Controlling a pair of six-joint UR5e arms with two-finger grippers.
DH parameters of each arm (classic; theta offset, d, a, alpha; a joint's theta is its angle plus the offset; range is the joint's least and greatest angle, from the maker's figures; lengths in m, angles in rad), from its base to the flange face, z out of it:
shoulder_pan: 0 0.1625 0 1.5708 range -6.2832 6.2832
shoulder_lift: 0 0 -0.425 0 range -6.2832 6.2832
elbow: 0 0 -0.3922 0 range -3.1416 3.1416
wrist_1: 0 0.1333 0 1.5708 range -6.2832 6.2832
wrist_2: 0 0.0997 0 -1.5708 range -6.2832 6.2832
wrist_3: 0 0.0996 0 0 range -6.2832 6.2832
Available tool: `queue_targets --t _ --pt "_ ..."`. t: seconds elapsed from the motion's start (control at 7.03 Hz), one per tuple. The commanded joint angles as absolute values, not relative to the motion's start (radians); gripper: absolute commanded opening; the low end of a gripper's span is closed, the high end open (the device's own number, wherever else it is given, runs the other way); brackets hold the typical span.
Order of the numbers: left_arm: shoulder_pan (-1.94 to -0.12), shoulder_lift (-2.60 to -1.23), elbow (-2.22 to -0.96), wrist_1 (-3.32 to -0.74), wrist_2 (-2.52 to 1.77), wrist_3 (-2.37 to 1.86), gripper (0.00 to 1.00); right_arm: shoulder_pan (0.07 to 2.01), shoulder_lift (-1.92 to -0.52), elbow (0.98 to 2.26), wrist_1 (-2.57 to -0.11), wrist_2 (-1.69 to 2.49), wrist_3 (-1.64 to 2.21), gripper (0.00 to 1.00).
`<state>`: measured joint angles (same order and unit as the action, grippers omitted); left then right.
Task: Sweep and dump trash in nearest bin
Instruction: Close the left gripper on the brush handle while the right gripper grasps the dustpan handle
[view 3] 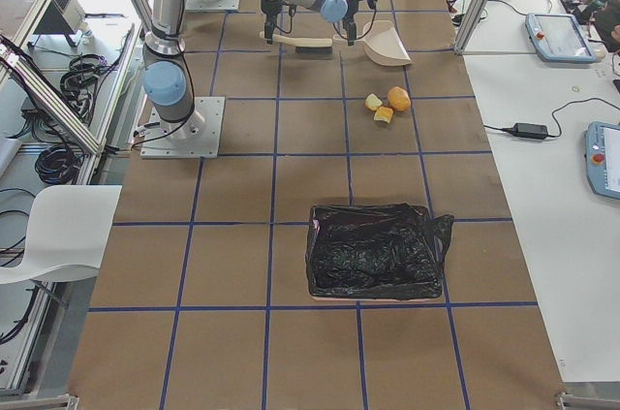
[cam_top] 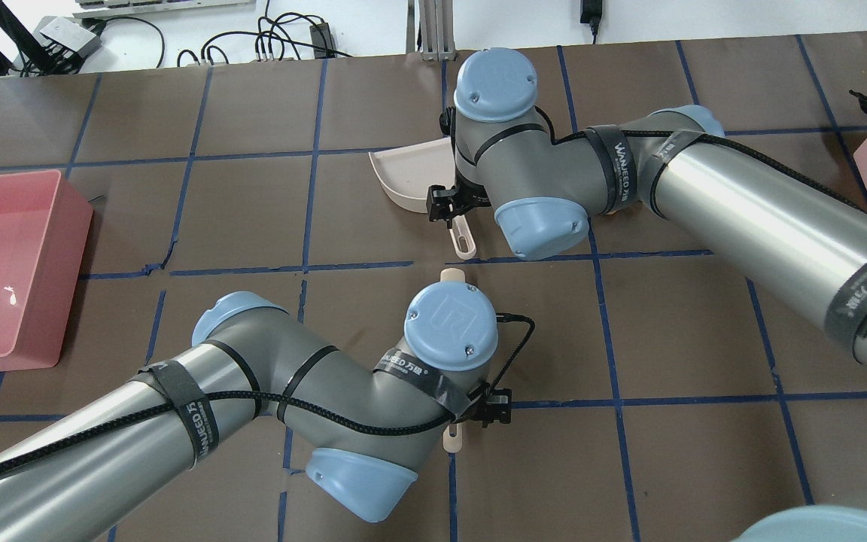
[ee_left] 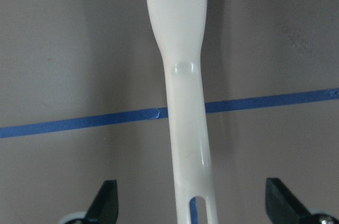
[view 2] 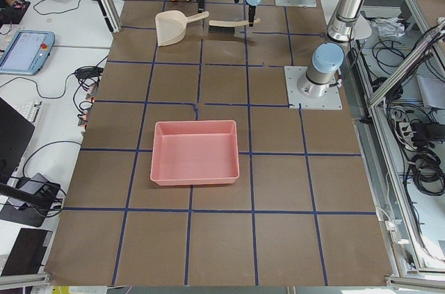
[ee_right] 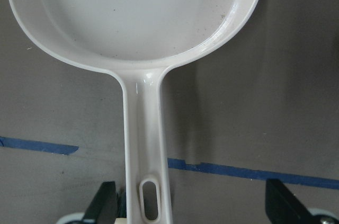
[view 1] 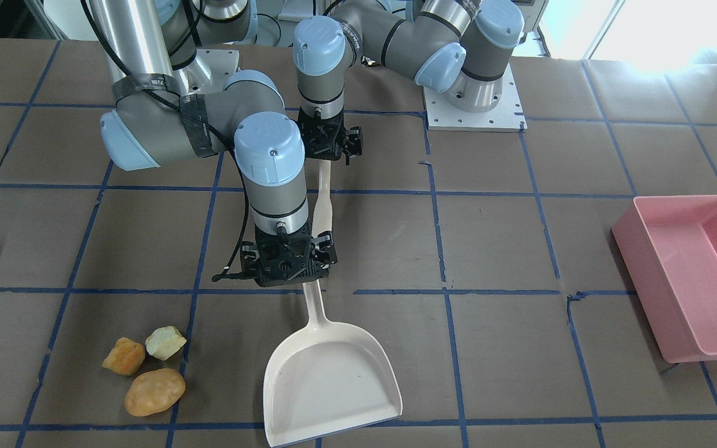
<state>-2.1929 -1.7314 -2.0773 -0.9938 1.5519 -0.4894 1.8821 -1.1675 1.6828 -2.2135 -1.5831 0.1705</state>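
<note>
The trash lies in a close group: an orange-brown potato-shaped lump [view 1: 154,392], a golden-brown chunk [view 1: 124,356] and a pale yellow-green chunk [view 1: 165,342]. A cream dustpan [view 1: 330,379] lies flat to their side, its handle pointing at the robot. My right gripper [view 1: 290,264] is open over that handle [ee_right: 145,144], fingers either side, the handle nearer one finger. A cream brush handle [view 1: 323,205] lies behind the dustpan. My left gripper [view 1: 327,140] is open, straddling the brush handle [ee_left: 185,107]. The brush's dark bristles show in the exterior left view [view 2: 222,25].
A pink bin [view 1: 688,274] stands on my left side of the table. A bin lined with a black bag [view 3: 373,250] stands on my right side, beyond the trash. Blue tape lines grid the brown table.
</note>
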Motion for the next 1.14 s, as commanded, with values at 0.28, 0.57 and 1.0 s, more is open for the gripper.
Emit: queue_targets --t 0.28,0.57,1.0 --pt "-2.194 -1.736 -2.080 -0.992 1.551 -0.482 0.48 1.882 -1.167 1.684 -2.214 -1.583 0.169 1.00" --pt "-2.195 -1.736 -2.080 -0.994 1.551 -0.466 0.16 1.882 -1.167 1.684 -2.214 -1.583 0.169 1.00" --pt "-2.197 -1.735 -2.080 -0.994 1.554 -0.465 0.00 1.882 -1.167 1.683 -2.214 -1.583 0.169 1.00"
